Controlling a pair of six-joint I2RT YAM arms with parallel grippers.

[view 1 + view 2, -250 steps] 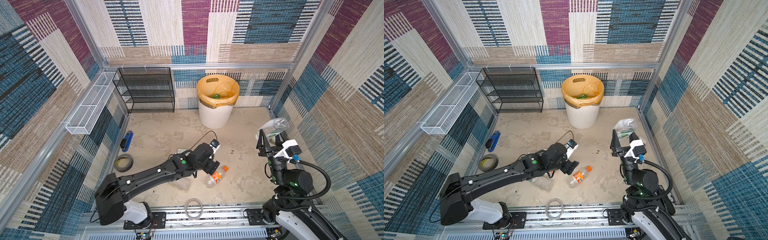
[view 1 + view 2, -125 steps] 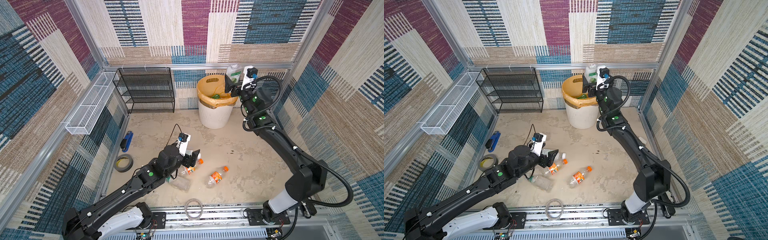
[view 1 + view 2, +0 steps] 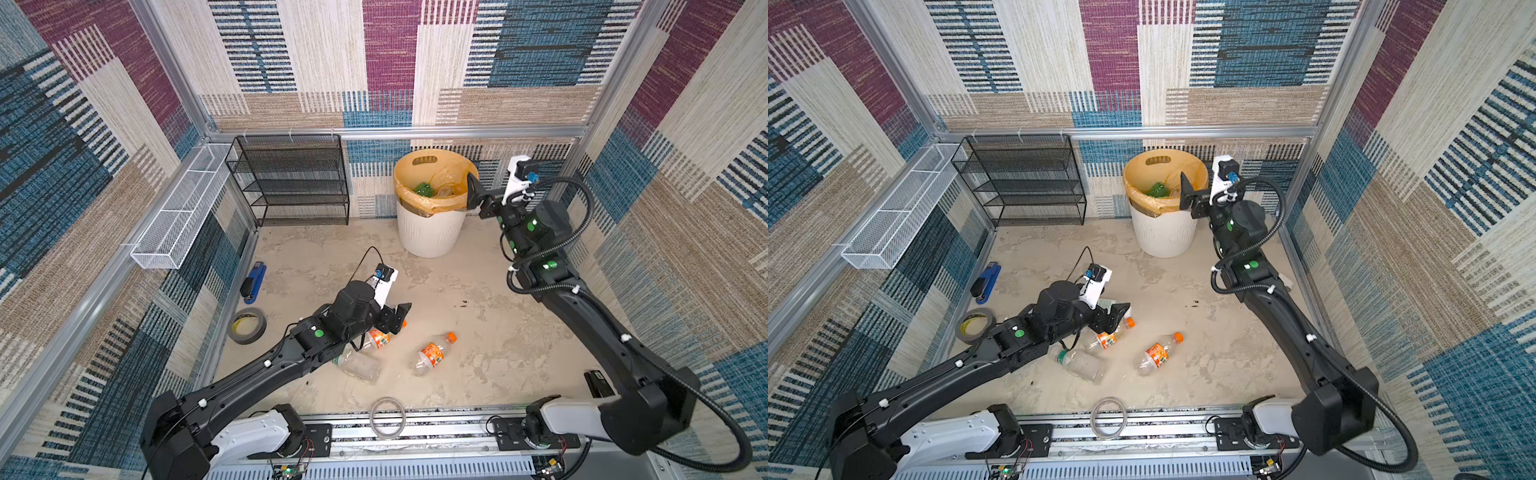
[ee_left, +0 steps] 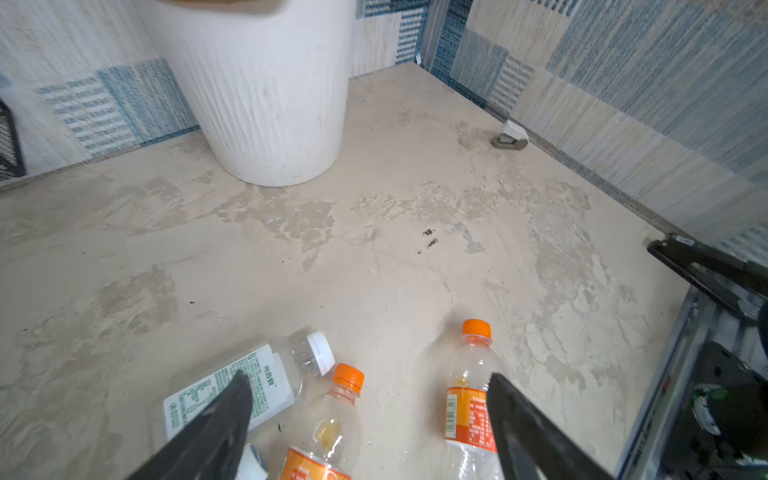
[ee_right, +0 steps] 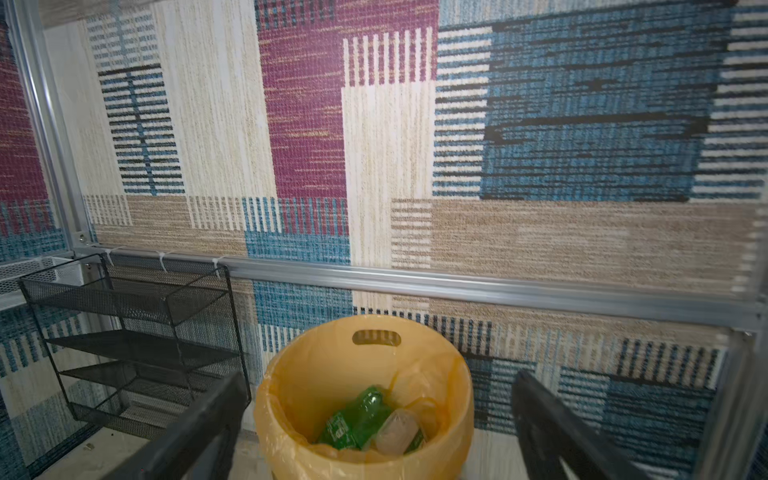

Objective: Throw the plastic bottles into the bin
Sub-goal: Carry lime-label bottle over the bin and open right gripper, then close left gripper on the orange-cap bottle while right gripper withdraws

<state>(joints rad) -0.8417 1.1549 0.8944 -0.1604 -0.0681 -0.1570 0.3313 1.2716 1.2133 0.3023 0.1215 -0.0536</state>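
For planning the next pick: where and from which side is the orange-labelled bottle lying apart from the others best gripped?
Grip the orange-labelled bottle probably at its labelled middle, from above, jaws across its width: it lies flat on the floor, both long sides free.

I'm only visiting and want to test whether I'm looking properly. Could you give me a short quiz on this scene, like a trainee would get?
1. True or false: the right gripper is holding a bottle.
2. How many orange-capped bottles lie on the floor?
3. The bag lining the bin is: A blue, B orange-yellow, C black.

Key:
1. False. Its jaws stand open and empty beside the bin's rim.
2. Two.
3. B.
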